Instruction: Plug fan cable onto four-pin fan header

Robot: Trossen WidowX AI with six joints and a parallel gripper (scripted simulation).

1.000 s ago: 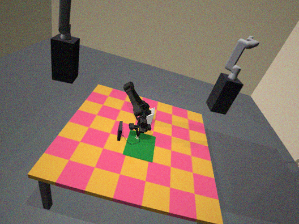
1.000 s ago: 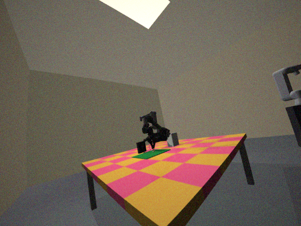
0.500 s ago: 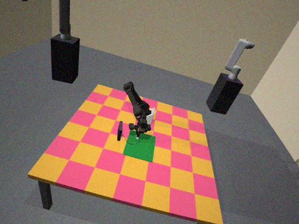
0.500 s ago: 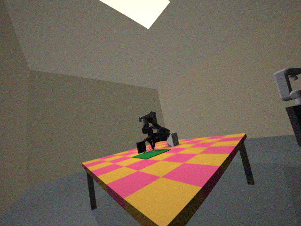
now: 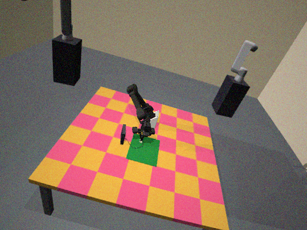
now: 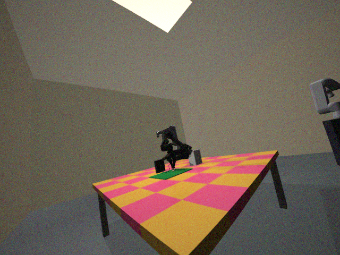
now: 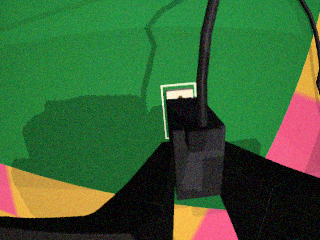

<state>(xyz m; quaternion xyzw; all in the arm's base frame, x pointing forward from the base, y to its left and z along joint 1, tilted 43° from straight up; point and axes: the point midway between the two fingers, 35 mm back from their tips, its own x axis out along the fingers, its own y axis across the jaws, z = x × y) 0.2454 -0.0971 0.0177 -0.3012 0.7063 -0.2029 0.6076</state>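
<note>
My gripper (image 5: 141, 140) (image 6: 173, 168) (image 7: 188, 147) is shut on the black plug (image 7: 199, 160), low over the green board (image 5: 147, 155) (image 6: 166, 176) (image 7: 90, 60). The black cable (image 7: 204, 60) rises from the plug in the wrist view. The white header (image 7: 180, 93), inside a white outline, shows just beyond the plug's far edge; the plug hides most of it. Whether the plug touches the header or its pins cannot be told. The fan (image 5: 122, 134) (image 6: 159, 166) is a dark upright block left of the board, and the cable runs from it to my gripper.
A white and grey upright block (image 5: 154, 120) (image 6: 195, 158) stands behind the board, close to my arm in the top view. The checkered table (image 5: 134, 195) (image 6: 181, 219) carries everything. Two grey arms (image 5: 65, 13) (image 5: 240, 57) stand on black pedestals beyond the table.
</note>
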